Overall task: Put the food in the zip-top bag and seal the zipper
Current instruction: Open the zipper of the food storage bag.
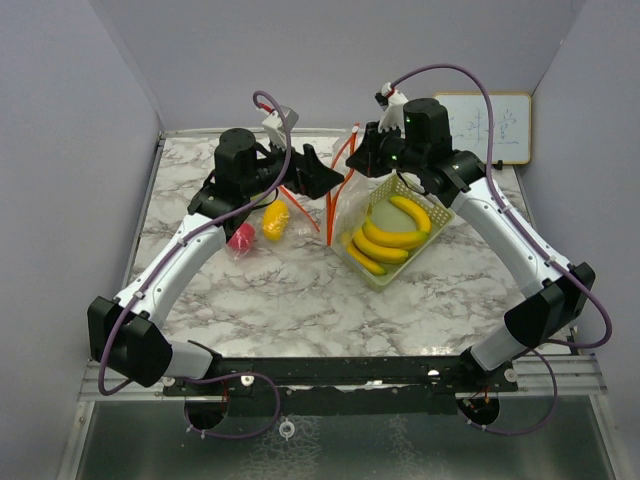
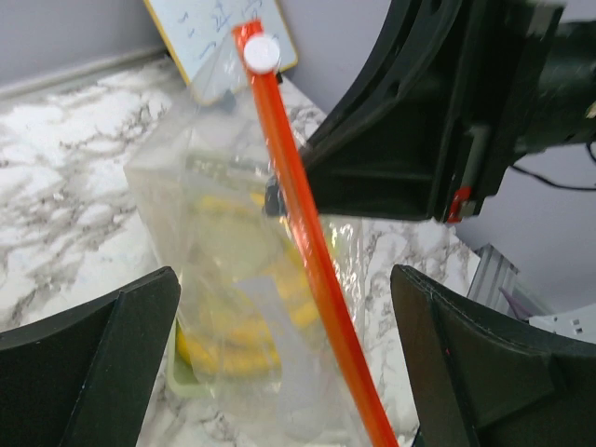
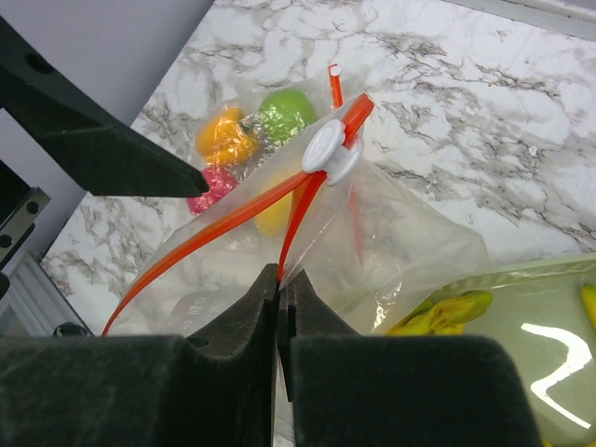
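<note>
The overhead view looks down from behind the arm bases (image 1: 195, 358) onto the tabletop (image 1: 300, 290). Both wrist views face the orange zipper (image 2: 326, 279) closely, from opposite sides.

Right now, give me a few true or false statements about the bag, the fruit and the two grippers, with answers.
1. The jaws of the right gripper are shut on the orange zipper strip of the bag. True.
2. The left gripper clamps the bag. False: its jaws stand wide open on either side of the strip.
3. The bananas lie in the pale green tray. True.
4. The green apple sits in the tray. False: it shows through the clear bag, beside the orange.
</note>
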